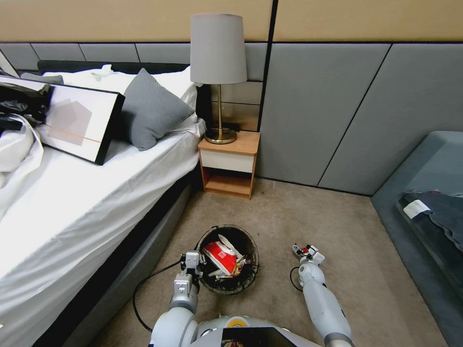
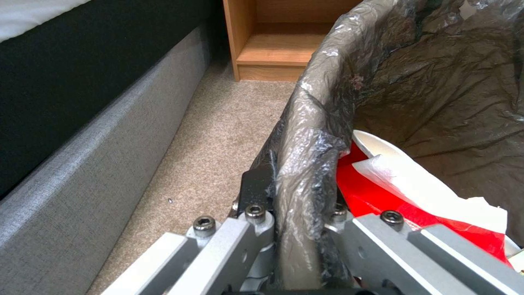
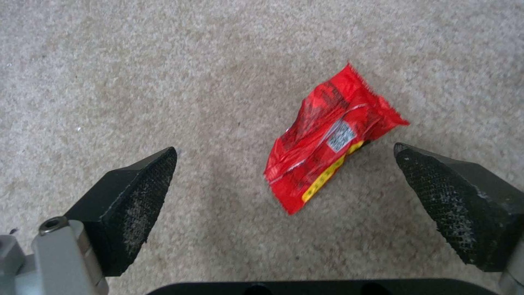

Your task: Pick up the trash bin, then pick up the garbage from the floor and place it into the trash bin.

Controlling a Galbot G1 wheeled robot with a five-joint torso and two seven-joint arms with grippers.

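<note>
The trash bin (image 1: pixel 241 282), lined with a dark bag, is in front of me beside the bed. My left gripper (image 1: pixel 193 264) is shut on its left rim. In the left wrist view the fingers (image 2: pixel 254 192) pinch the bag-covered rim (image 2: pixel 317 123). Red-and-white garbage (image 2: pixel 382 192) lies inside the bin (image 1: pixel 221 256). My right gripper (image 1: pixel 306 251) hangs low over the carpet to the right of the bin. It stands open (image 3: pixel 285 149) over a crumpled red wrapper (image 3: pixel 327 135), which lies flat on the floor between the pads (image 3: pixel 147 184) without touching them.
The bed (image 1: pixel 87 202) runs along my left, its grey base (image 2: pixel 82 164) close to the bin. A wooden nightstand (image 1: pixel 229 164) with a lamp (image 1: pixel 218 72) stands ahead. A grey couch (image 1: pixel 429 202) borders the right. A black cable (image 1: pixel 144 289) trails by my left arm.
</note>
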